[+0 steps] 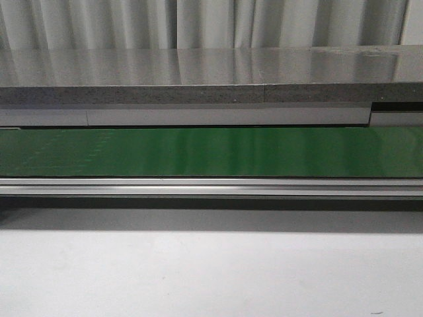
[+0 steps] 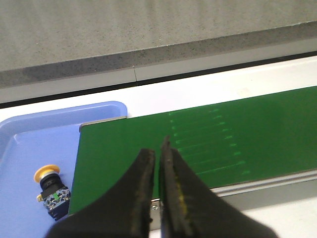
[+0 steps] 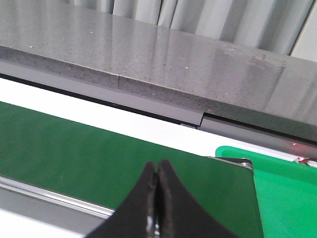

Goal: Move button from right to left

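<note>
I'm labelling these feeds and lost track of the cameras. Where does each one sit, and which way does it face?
Front view: fixed, facing forward over the green belt to a grey counter; no arms show.
Left wrist view: on the left arm, over the belt's end; left gripper shut, button lying in a blue tray.
Right wrist view: on the right arm, over the other end; right gripper shut, green tray beside it.
All share belt and counter.
</note>
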Controlling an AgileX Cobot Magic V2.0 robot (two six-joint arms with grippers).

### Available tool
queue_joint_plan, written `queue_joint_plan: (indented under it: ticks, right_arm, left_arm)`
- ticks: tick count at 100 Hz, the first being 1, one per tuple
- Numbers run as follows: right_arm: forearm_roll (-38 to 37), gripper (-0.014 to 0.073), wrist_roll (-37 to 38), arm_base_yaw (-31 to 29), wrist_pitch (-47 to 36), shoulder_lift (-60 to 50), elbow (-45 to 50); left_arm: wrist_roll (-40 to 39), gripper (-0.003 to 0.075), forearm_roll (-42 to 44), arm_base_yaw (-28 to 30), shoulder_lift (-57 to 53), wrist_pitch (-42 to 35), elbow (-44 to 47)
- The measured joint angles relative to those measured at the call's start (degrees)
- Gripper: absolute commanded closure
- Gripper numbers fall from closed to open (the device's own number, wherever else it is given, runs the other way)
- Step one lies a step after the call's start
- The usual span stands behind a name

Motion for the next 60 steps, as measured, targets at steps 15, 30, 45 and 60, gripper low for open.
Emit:
queue_joint_plan:
  ticks: [15,30,45,60]
  right_arm:
    - [0.0,0.0662,0.0,0.0,0.0,0.0,0.0]
    - [0.0,0.0662,0.0,0.0,0.0,0.0,0.0]
    - [0.0,0.0662,0.0,0.0,0.0,0.0,0.0]
    - [0.0,0.0662,0.0,0.0,0.0,0.0,0.0]
  left_arm:
    - [0.0,0.0715,0.33,0.0,0.0,-0.12,0.19]
    - [0.0,0.0715,0.33,0.0,-0.99,-3.19,2.21]
    - [-2.52,0.0715,0.33,0.0,-5.09,-9.88,6.57]
    - [-5.29,0.0715,1.63,0.0,-10.93,-13.74,12.01]
